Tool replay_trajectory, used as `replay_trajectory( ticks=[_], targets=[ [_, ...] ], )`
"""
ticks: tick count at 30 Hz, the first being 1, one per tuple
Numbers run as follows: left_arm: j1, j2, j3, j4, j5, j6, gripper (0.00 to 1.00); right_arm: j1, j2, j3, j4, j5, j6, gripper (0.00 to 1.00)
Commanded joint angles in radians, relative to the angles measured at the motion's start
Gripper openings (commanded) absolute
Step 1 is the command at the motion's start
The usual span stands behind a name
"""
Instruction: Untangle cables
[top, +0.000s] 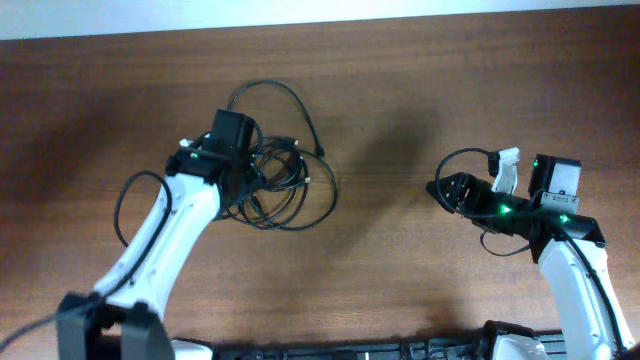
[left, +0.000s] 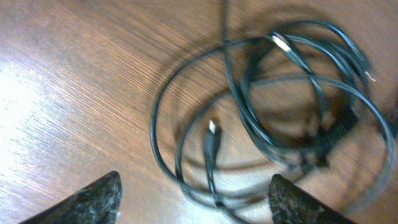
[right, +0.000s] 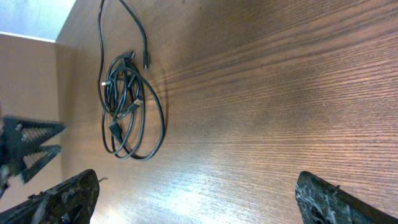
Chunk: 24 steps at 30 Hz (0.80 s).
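Note:
The cables (top: 288, 172) lie as a tangled bundle of thin black loops on the wooden table, left of centre, with one loop (top: 300, 103) reaching toward the far edge. My left gripper (top: 250, 160) hovers over the bundle's left side, open and empty. In the left wrist view its fingers (left: 196, 202) straddle the near loops of the cables (left: 249, 118), and a silvery-tipped plug (left: 212, 127) lies inside the loops. My right gripper (top: 447, 187) is open and empty, far to the right of the bundle. The right wrist view shows its fingers (right: 199, 199) over bare wood and the cables (right: 127, 106) in the distance.
The wooden table (top: 400, 270) spans the view, with its far edge along the top. A thick black wire (top: 125, 200) loops off my left arm. Another (top: 470, 155) curls by my right wrist.

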Motion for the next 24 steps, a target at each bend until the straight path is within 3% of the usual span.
replay_trajectory(
  ticks=[1,3,4,6,10,15,19,24],
  targets=[
    [0.080,0.083,-0.005,0.073,0.024,-0.076,0.72,0.006,0.004,0.002,-0.010,0.009,-0.043,0.99],
    [0.121,0.124,-0.005,0.179,0.167,-0.076,0.64,0.006,0.004,0.002,-0.010,0.010,-0.043,0.99],
    [0.134,0.148,-0.005,0.221,0.187,-0.084,0.56,0.006,0.004,0.002,-0.010,0.010,-0.043,0.99],
    [0.137,0.179,-0.005,0.226,0.183,-0.187,0.49,0.006,0.004,0.002,-0.010,0.010,-0.043,0.99],
    [0.137,0.242,-0.005,0.294,0.183,-0.274,0.42,0.006,0.004,0.002,-0.013,0.035,-0.042,0.99],
    [0.137,0.340,-0.005,0.356,0.183,-0.282,0.38,0.006,0.004,0.002,-0.014,0.035,-0.043,0.99],
    [0.137,0.365,-0.004,0.351,0.188,-0.281,0.00,0.006,0.004,0.002,-0.014,0.035,-0.042,0.99],
    [0.134,0.262,0.043,0.267,0.273,-0.193,0.00,0.006,0.004,0.002,-0.067,0.035,-0.043,0.99]
  ],
)
